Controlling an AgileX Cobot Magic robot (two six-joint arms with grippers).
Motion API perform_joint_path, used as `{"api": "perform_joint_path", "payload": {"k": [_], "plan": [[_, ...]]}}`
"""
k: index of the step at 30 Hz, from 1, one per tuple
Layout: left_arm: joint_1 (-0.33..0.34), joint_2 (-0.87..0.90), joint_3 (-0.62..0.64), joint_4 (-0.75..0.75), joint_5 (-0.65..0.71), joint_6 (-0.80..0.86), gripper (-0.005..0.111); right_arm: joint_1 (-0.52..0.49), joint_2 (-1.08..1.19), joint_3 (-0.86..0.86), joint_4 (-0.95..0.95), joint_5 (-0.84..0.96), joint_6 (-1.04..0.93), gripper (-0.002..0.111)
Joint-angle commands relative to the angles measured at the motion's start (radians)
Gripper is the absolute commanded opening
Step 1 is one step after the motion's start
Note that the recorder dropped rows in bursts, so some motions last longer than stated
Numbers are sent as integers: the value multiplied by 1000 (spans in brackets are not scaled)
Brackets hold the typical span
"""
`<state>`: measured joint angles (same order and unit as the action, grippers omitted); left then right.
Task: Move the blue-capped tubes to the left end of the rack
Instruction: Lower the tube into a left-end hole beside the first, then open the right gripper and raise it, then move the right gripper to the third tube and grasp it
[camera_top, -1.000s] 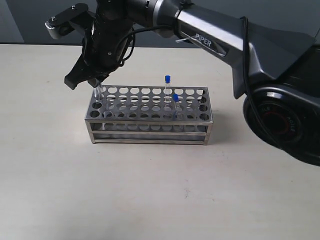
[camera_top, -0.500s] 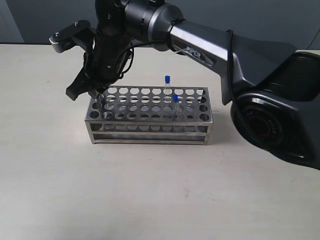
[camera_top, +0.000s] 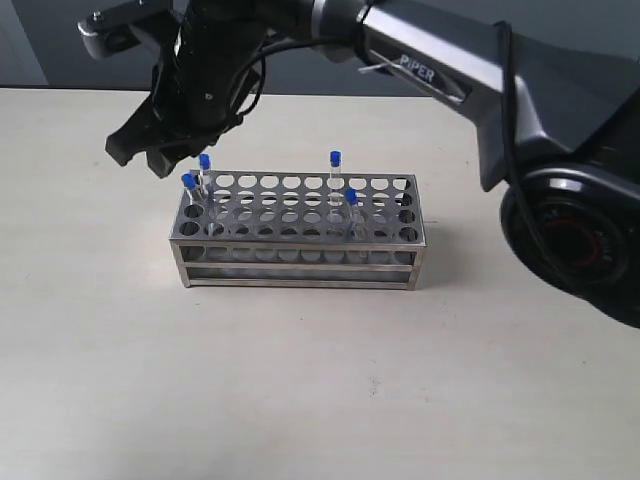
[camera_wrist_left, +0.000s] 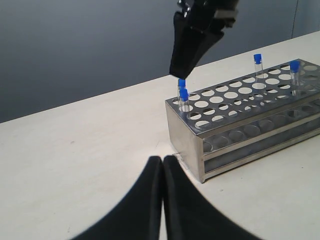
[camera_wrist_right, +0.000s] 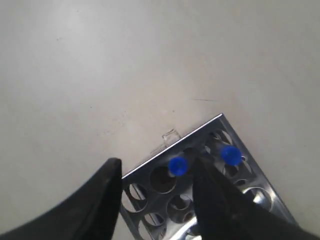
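Observation:
The silver rack stands mid-table. Two blue-capped tubes stand in holes at its left end. Two more stand right of the middle. My right gripper reaches across and hangs open just above the left-end tubes, holding nothing. In the right wrist view its fingers are spread over the rack corner, with two blue caps below. My left gripper is shut and empty, held level well above the table, off to the side.
The right arm's dark body fills the right side of the exterior view. A plain beige tabletop surrounds the rack, with a dark wall behind. The left arm is out of the exterior view.
My right gripper pressed down at the rack's left end, then opened and rose. A tube it carried now stands in a left-end hole, and both blue caps there have come into view.

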<state>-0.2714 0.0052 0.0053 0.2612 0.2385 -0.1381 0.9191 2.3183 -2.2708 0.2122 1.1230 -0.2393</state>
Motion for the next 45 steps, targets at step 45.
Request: {"api": "perform_joint_path", "payload": {"k": [45], "plan": [[-11,-5,-5,0,-7,-5,1,-70,-239,543,-451,98,277,0]]}}
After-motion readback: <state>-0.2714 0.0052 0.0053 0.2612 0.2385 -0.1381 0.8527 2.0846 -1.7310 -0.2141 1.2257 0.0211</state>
